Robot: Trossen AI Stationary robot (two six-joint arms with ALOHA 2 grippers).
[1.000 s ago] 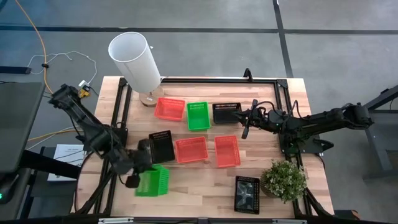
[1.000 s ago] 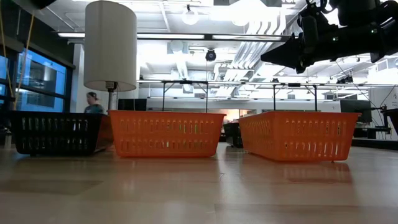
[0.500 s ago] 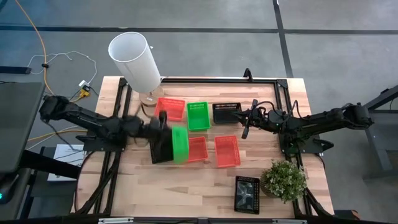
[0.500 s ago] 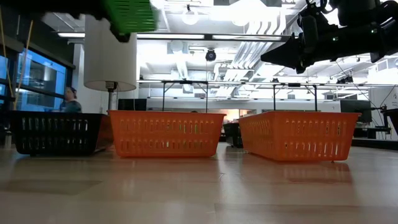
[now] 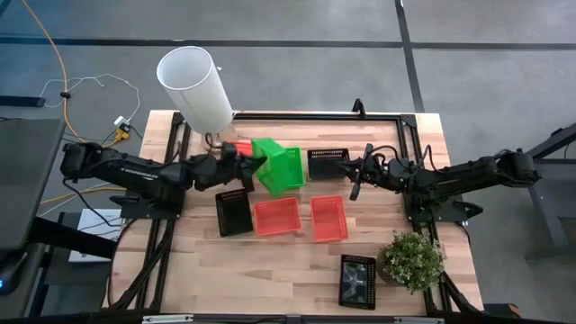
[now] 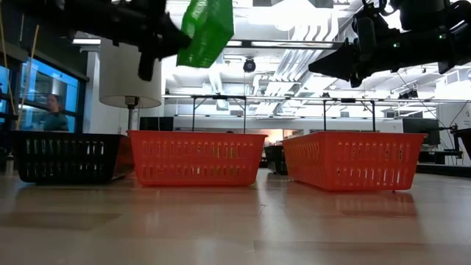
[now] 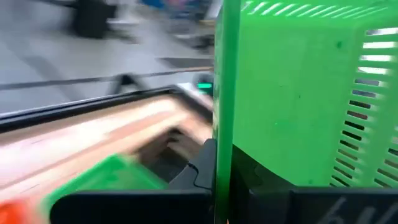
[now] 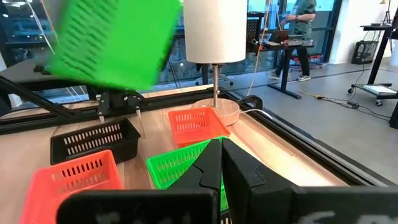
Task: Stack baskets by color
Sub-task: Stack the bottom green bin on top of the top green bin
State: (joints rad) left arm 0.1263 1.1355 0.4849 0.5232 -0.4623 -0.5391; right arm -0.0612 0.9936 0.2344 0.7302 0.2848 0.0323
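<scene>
We see the worktop carrying the tall white cylinder at its far left corner and the potted plant near its right front corner. Of the baskets, the red basket and its red neighbour sit mid-worktop, a black basket just left of them, another black basket toward the far edge, and a third black one by the front edge. The left gripper is clamped on the rim of the green basket, which hangs tilted in the air over the far middle of the worktop, above a green basket lying there. The right gripper waits closed and empty toward the right side, beside the far black basket. To nest well, we judge the carried basket must first be levelled, its long sides squared to the one beneath, then lowered straight and released only once seated. A tilted entry would likely snag a rim and shove the lower basket into the red one by the cylinder.
</scene>
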